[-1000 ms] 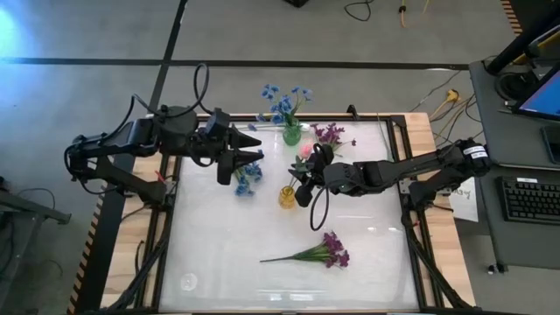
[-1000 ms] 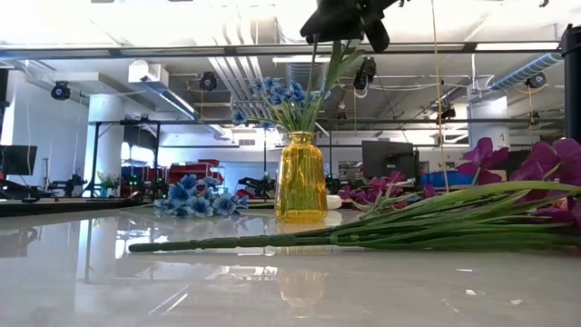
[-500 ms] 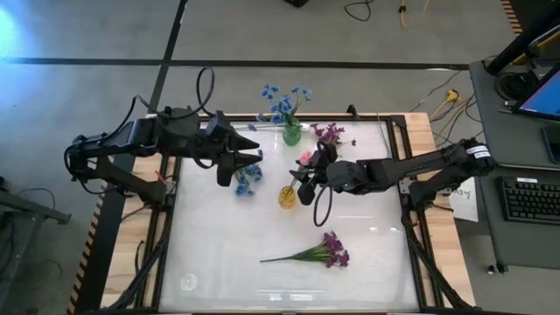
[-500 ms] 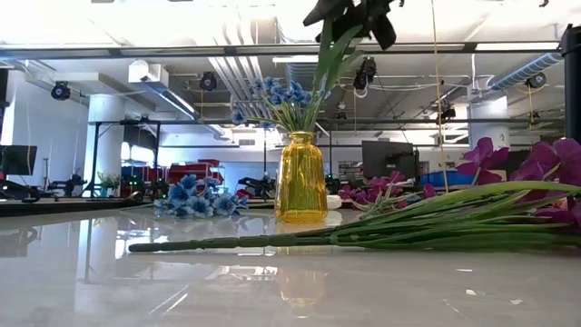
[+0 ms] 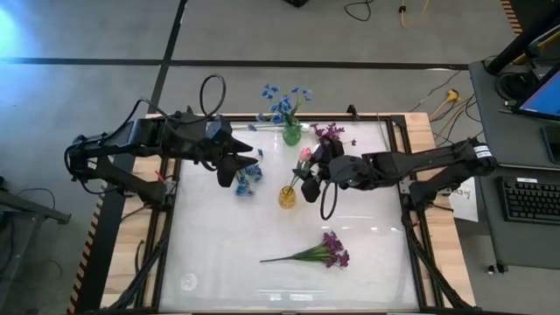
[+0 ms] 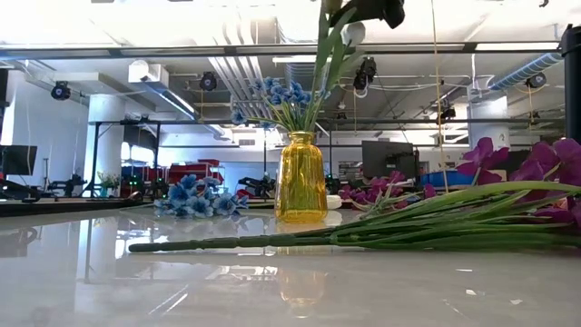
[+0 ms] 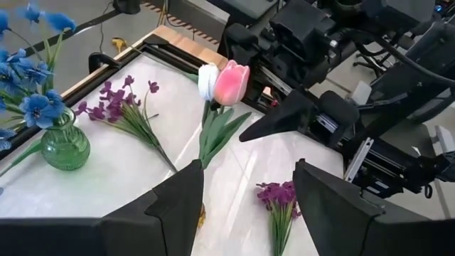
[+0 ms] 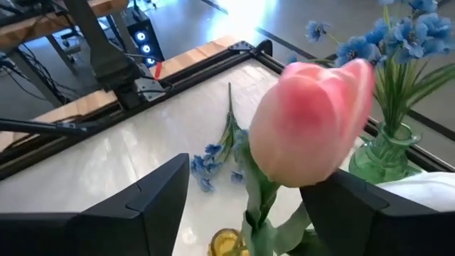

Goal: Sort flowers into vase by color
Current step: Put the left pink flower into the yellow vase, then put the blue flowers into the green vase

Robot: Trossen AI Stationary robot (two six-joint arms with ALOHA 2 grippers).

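A yellow vase [image 5: 286, 197] [image 6: 300, 177] stands mid-table and holds a pink tulip [image 7: 231, 81] [image 8: 313, 131] and a white tulip [image 7: 207, 80]. My right gripper [image 5: 309, 178] [image 8: 245, 181] hangs open just right of the pink tulip; its fingers stand on either side of the stem without touching it. My left gripper [image 5: 248, 161] [image 7: 249, 171] hovers open above a blue sprig [image 5: 247, 178] that lies flat on the table. A green vase [image 5: 291, 134] at the far edge holds blue flowers [image 5: 282, 101].
One purple sprig [image 5: 319, 252] lies flat toward the near edge, its stem pointing left. Another purple sprig [image 5: 330, 133] lies at the far edge, right of the green vase. Bare white tabletop [image 5: 210, 254] stretches across the near left.
My right gripper has opened, let go of the pink tulip's stem, and risen while drawing back slightly toward the table's right edge. The tulip stays standing in the yellow vase. My left gripper has tipped its fingers a little downward.
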